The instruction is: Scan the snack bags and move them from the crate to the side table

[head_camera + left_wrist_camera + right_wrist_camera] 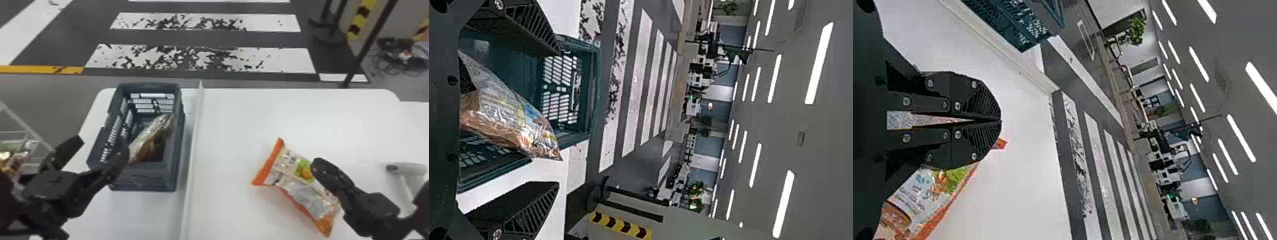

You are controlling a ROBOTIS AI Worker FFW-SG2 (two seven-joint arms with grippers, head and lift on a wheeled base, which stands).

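Crate (143, 178), dark, slatted: one, sitting upright on the left part of the desk (229, 121), beside a raised strip. It is holding one snack bag in view.

Orange-ended bag (314, 195): one, lying flat on the desk, right of the strip, well apart from the crate.

Scanner (407, 169), pale, handheld by its look: one, resting near the desk's right side, beyond the orange-ended bag.

Progress, as judged: one bag is lying outside the crate, one is waiting inside. Whether either is scanned, I am not able to tell. Reading a code and carrying to the side table are seemingly remaining for both; the work is looking early to midway.

Orientation, orange-ended bag: long axis running diagonally, one orange end pointing far left, the other near right. Printed face is showing upward.

Orientation, bag inside the crate (149, 140): long axis slanting from near left to far right, its far end lying close to the right wall.

Left gripper (101, 145): hanging at the crate's near left, jaws standing spread, nothing between them.

Right gripper (999, 121): hovering over the orange-ended bag, jaws pressing together at the tips, pinching nothing. Contact with the bag is staying uncertain to my eye.
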